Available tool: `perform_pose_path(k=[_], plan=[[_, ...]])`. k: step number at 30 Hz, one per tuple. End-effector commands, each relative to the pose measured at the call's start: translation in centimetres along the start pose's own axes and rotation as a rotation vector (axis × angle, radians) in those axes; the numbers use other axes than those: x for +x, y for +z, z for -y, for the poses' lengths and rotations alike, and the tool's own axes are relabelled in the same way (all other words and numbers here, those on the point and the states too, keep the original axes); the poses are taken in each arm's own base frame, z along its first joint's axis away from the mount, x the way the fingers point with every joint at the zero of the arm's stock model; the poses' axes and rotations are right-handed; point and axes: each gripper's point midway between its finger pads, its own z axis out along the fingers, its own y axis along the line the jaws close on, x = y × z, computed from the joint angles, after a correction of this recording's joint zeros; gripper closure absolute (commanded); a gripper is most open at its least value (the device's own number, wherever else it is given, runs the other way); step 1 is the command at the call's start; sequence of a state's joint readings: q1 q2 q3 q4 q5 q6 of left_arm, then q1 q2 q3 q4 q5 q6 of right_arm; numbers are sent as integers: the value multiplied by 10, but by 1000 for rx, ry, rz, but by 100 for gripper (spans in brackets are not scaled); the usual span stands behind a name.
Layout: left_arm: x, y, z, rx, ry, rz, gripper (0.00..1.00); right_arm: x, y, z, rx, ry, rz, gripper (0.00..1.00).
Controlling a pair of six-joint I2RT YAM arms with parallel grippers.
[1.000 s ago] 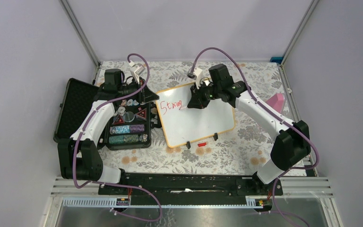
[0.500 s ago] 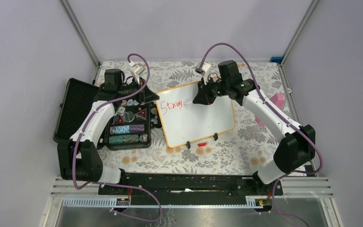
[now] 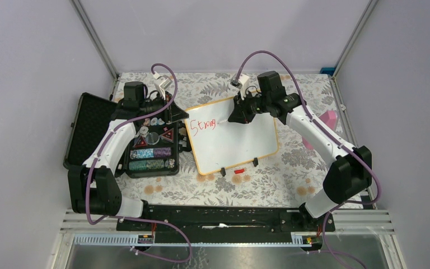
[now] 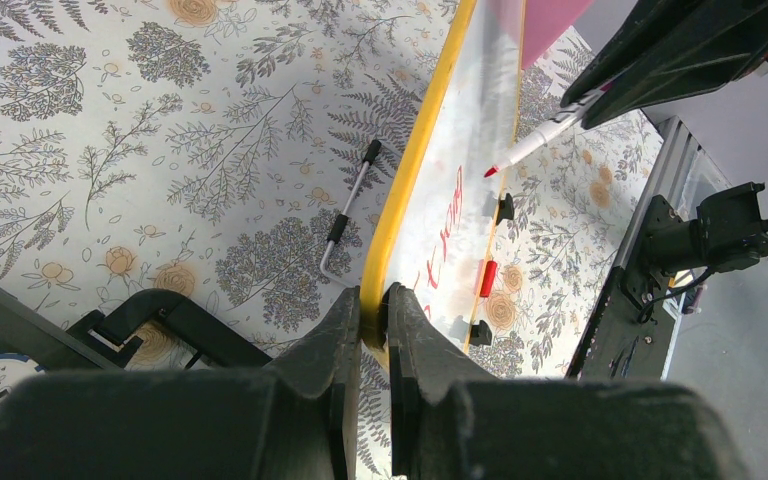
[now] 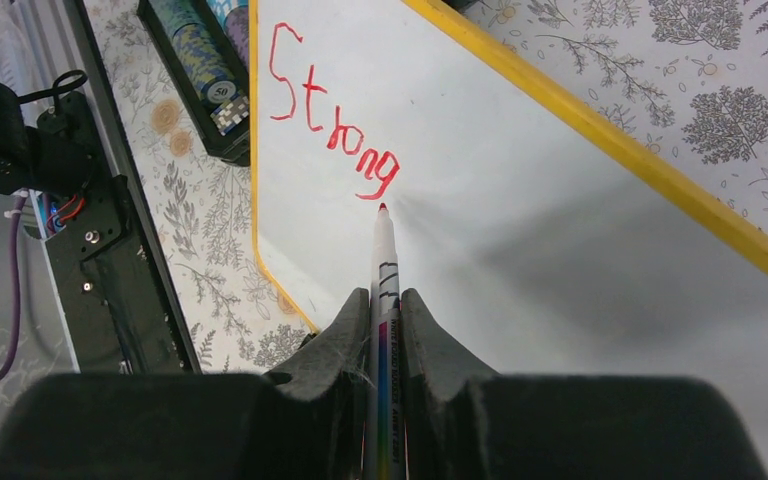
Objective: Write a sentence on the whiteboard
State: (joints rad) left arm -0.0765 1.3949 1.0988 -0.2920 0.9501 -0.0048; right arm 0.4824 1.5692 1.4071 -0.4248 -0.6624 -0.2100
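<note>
1. Right gripper [image 3: 238, 114]: shifted toward 1 o'clock, away from "Strong" [image 3: 202, 124]; clenched on marker [image 5: 384, 250], tip just past the g.
2. Left gripper [image 4: 372, 300]: clamped on whiteboard [image 3: 235, 145] frame, 10 o'clock corner.
3. Location: whiteboard at table centre. One word written; sentence judged unfinished.

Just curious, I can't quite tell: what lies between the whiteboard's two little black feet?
A small red piece, probably a pen cap, lies by the edge of the whiteboard, between its feet. The top and left wrist views show it.
</note>
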Motion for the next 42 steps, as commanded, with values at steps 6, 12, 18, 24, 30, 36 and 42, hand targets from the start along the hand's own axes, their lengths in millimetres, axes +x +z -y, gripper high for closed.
perform_pose_path(k=[6,12,18,24,30,36,42], plan=[[9,4,4,5,35,-25,100,-26,5,4,17,-53,54,100],[9,4,4,4,36,-25,100,-25,7,7,27,-53,51,100],[9,4,3,2,34,-26,100,-24,9,10,40,-54,45,100],[9,4,3,3,33,-27,100,-21,10,14,57,-55,37,100],[10,4,2,1,34,-27,100,-20,6,19,89,-64,31,100],[10,4,3,1,32,-27,100,-17,1,23,108,-66,29,100],[10,5,2,2,31,-28,100,-17,-3,26,119,-65,31,100]])
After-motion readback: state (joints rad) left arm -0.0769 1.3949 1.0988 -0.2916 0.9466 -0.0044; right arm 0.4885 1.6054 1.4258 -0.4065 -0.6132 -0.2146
